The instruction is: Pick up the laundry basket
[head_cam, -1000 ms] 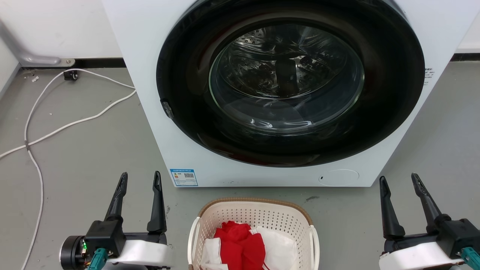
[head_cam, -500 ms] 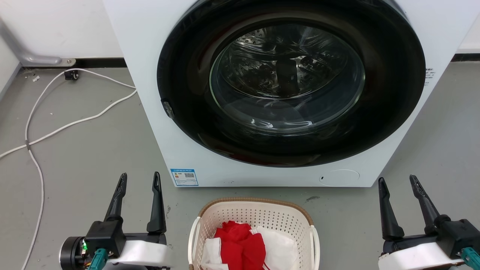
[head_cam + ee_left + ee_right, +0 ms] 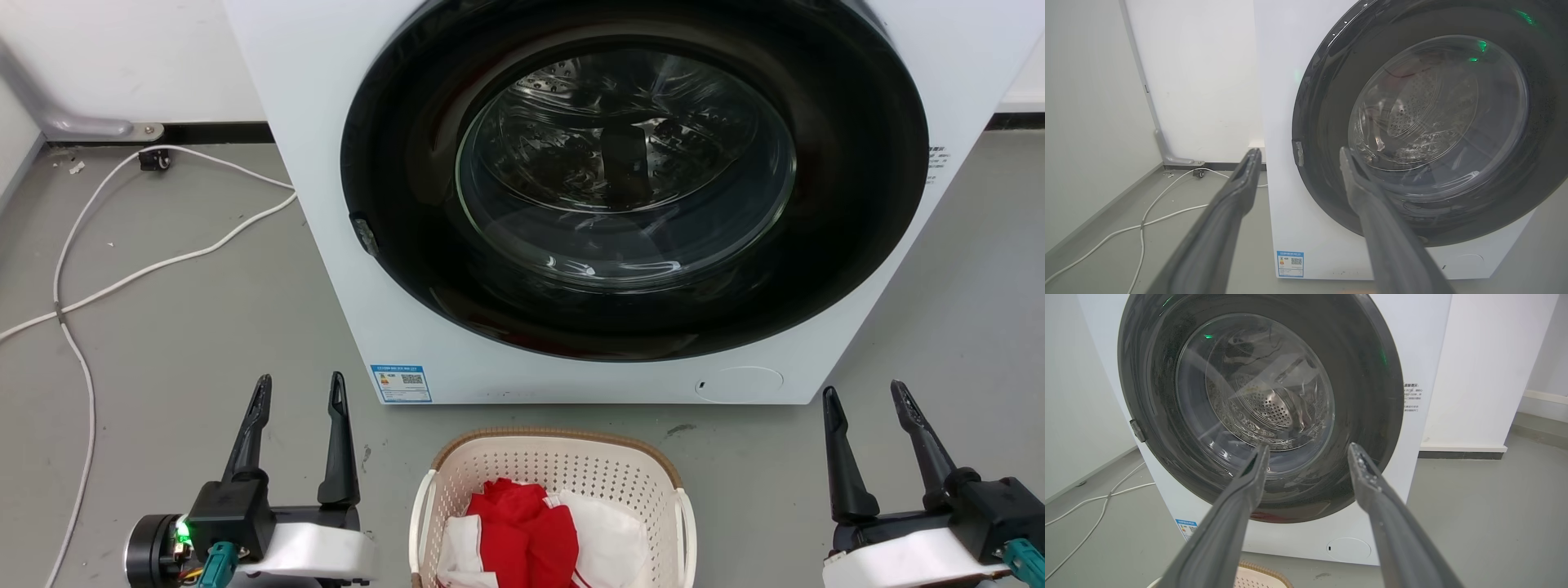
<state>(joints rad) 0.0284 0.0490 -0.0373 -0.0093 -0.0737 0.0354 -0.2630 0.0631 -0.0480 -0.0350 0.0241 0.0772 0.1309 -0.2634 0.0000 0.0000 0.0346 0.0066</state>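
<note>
The laundry basket [image 3: 571,472], cream perforated plastic rimmed in brown weave, is seen at bottom centre. The left gripper [image 3: 300,379] and right gripper [image 3: 863,389] are spread apart, empty.

The basket [image 3: 563,469] stands on the floor [image 3: 163,367] between the 2 grippers, with bare floor on both sides. One strip runs from its left handle [image 3: 420,514] to the left gripper [image 3: 300,378]. A wider strip runs from its right handle [image 3: 687,523] to the right gripper [image 3: 863,388]. Both handles are uncovered. Each gripper's 2 fingers stand apart. The washer [image 3: 343,245] rises just behind the basket, leaving only a narrow band of floor at the far rim, so its white front blocks any reach from behind. Clothes [image 3: 522,531] take up the basket's inside. A white cable [image 3: 163,265] lies on the floor out to the left, well apart from the basket.
</note>
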